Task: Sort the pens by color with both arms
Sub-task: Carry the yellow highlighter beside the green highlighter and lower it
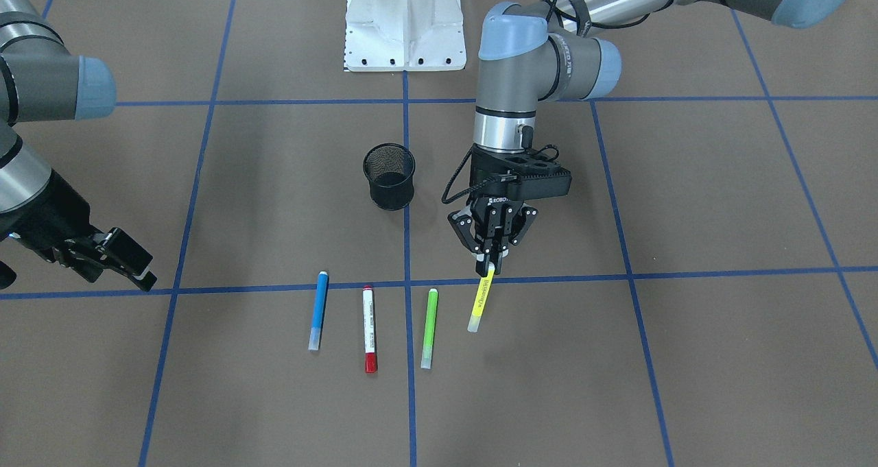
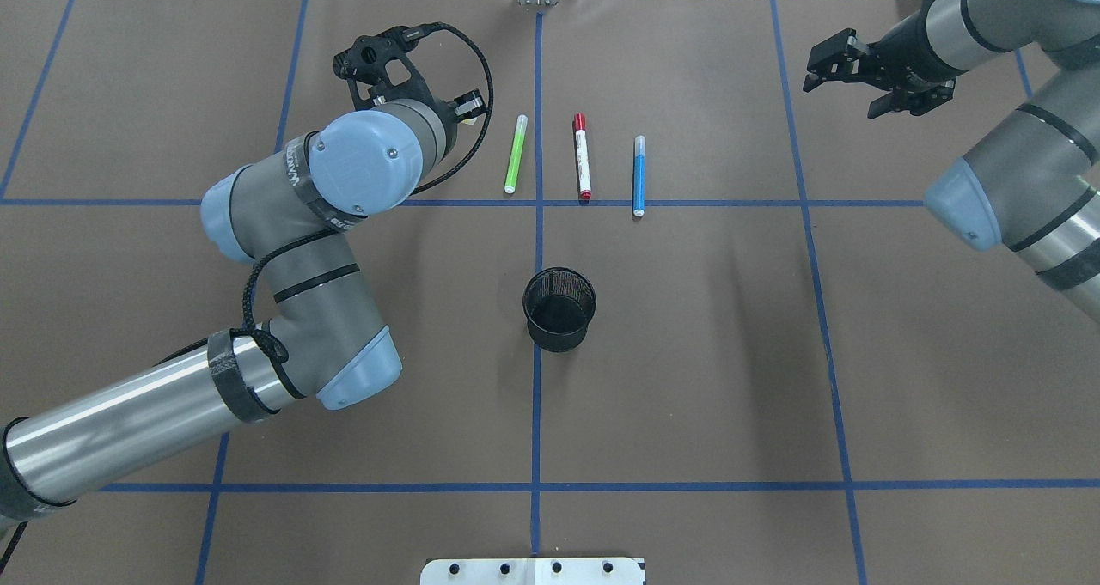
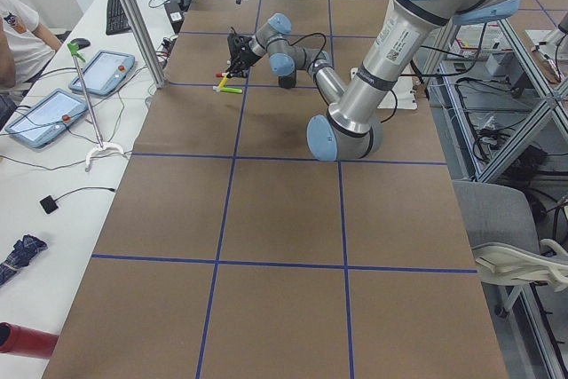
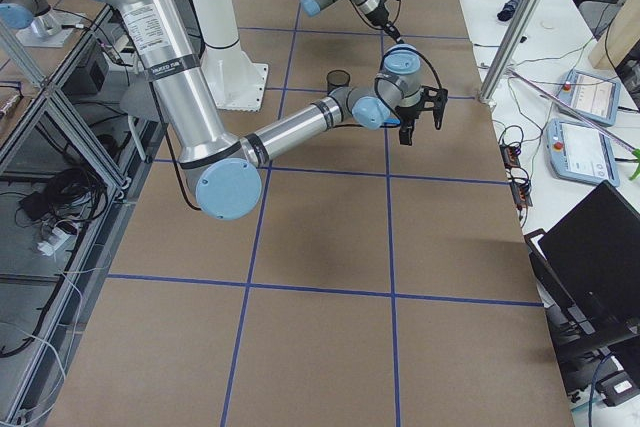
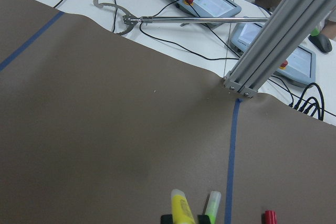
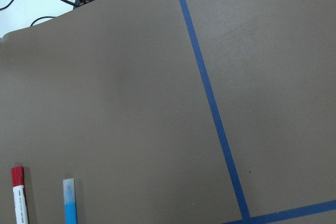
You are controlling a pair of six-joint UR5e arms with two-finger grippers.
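Note:
My left gripper (image 1: 490, 267) is shut on one end of the yellow pen (image 1: 481, 304), which slants down toward the table beside the row. The pen also shows between the fingers in the left wrist view (image 5: 183, 207). The lime-green pen (image 1: 429, 327), the white pen with the red cap (image 1: 369, 328) and the blue pen (image 1: 318, 309) lie side by side on the brown table. In the overhead view the left wrist hides the yellow pen. My right gripper (image 2: 832, 71) is open and empty, well off to the side of the blue pen (image 2: 638, 176).
A black wire-mesh cup (image 2: 559, 307) stands upright at the table's middle, between the pens and the white pedestal base (image 1: 405, 25). Blue tape lines grid the table. Tablets, cables and a metal post (image 5: 273, 35) are beyond the far edge.

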